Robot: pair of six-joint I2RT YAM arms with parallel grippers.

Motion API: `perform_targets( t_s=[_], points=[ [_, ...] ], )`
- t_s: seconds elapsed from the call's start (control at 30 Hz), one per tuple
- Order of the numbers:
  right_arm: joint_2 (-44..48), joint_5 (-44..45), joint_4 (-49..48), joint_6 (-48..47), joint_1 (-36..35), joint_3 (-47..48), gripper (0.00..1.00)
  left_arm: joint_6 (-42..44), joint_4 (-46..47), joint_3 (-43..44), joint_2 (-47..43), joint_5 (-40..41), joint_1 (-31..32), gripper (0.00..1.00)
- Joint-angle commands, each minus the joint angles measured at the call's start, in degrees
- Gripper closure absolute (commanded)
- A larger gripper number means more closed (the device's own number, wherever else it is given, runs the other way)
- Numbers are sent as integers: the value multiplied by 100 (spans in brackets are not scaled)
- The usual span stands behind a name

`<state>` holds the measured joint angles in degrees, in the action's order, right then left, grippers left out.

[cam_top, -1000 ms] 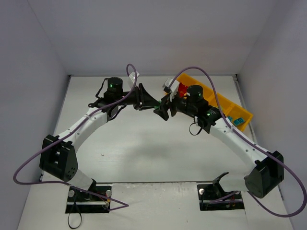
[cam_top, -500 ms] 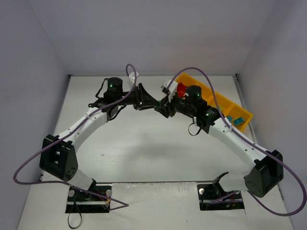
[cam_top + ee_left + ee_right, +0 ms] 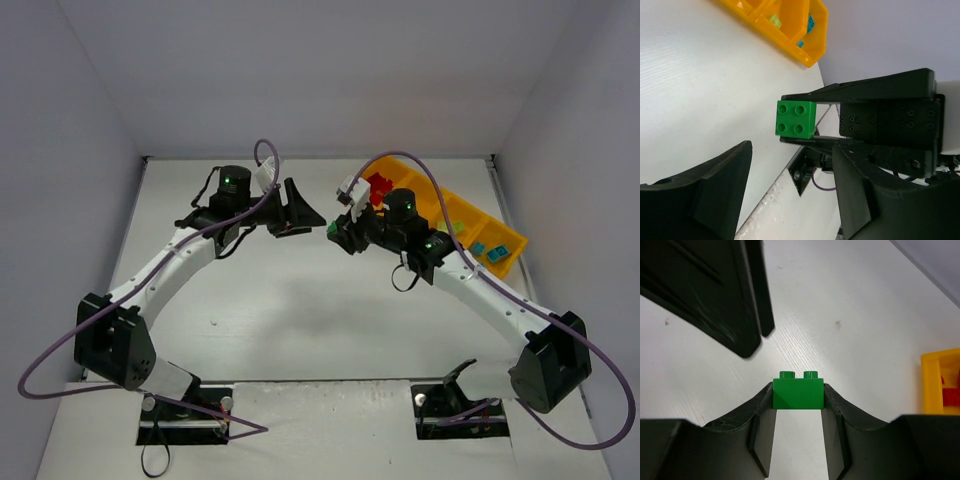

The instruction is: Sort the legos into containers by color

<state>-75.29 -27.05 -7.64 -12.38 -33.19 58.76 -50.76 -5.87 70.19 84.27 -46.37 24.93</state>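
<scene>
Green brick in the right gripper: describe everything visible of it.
The green brick is a glossy plastic two-by-two block, four round studs on one face. The right gripper clamps it at the fingertips by two opposite side walls, studs toward the left wrist camera, in the air over the white table. Nothing else touches it; the open left gripper faces it, apart.

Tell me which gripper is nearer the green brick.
Right. The right gripper holds the green brick between its fingers; the left gripper stands open, apart from it.
</scene>
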Motion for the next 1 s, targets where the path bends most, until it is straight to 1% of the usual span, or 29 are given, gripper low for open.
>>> perform_targets(
  t_s=[0.0,0.1,0.13,0.17,0.23,0.27,0.3,0.33,0.37,0.4,0.43,0.5,0.53,0.63,0.67,0.7,0.77,0.8,0.9,0.93,0.97],
  points=[
    [243,331,-405,-124,93,-84,100,514,-282,267,-516,444,-207,41],
    [137,691,-405,-45,286,-172,100,813,-511,223,-780,918,-348,40],
    [15,814,-396,16,365,-163,100,918,-712,162,-859,1058,-453,40],
    [-56,980,-396,147,583,-155,100,1119,-905,127,-1034,1382,-506,40],
    [-274,1201,-396,367,848,-93,100,1366,-1117,-31,-1237,1796,-611,40],
    [-363,1428,-396,490,988,-50,100,1594,-1205,-102,-1472,2016,-629,40],
    [-451,1596,-396,735,1242,47,100,1700,-1302,-198,-1597,2227,-638,39],
    [-661,1780,-388,868,1358,117,100,1823,-1329,-303,-1720,2603,-630,38],
    [-776,2086,-353,991,1455,196,100,1981,-1355,-531,-1982,2789,-638,37],
    [-890,2211,-335,1114,1638,380,100,2052,-1390,-664,-2115,2974,-630,36],
    [-1126,2282,-326,1246,1719,477,100,2131,-1399,-795,-2247,3306,-630,36],
    [-1530,2553,-282,1501,1781,671,100,2316,-1452,-1191,-2625,3607,-630,35],
    [-1646,2590,-282,1606,1955,872,100,2369,-1470,-1305,-2757,3922,-630,32],
    [-2191,2687,-194,1756,2097,1294,98,2474,-1654,-1666,-3214,4372,-638,31],
    [-2331,2687,-151,1765,2184,1417,95,2553,-1689,-1736,-3424,4565,-638,31],
    [-2594,2800,-107,1792,2211,1540,93,2571,-1759,-1850,-3522,4584,-638,31],
    [-2833,2942,-10,1827,2273,1848,92,2606,-1873,-1948,-3742,4934,-638,30],
    [-3042,2994,34,1871,2299,1936,91,2624,-1909,-2018,-3812,4979,-638,30],
    [-3333,3056,148,2011,2387,2174,83,2747,-1936,-2141,-4058,4997,-638,30],
    [-3378,3082,183,2029,2396,2209,77,2773,-1944,-2159,-4154,4989,-630,30],
    [-3422,3091,201,2038,2396,2271,73,2800,-1962,-2185,-4208,4980,-630,30]
  ],
)
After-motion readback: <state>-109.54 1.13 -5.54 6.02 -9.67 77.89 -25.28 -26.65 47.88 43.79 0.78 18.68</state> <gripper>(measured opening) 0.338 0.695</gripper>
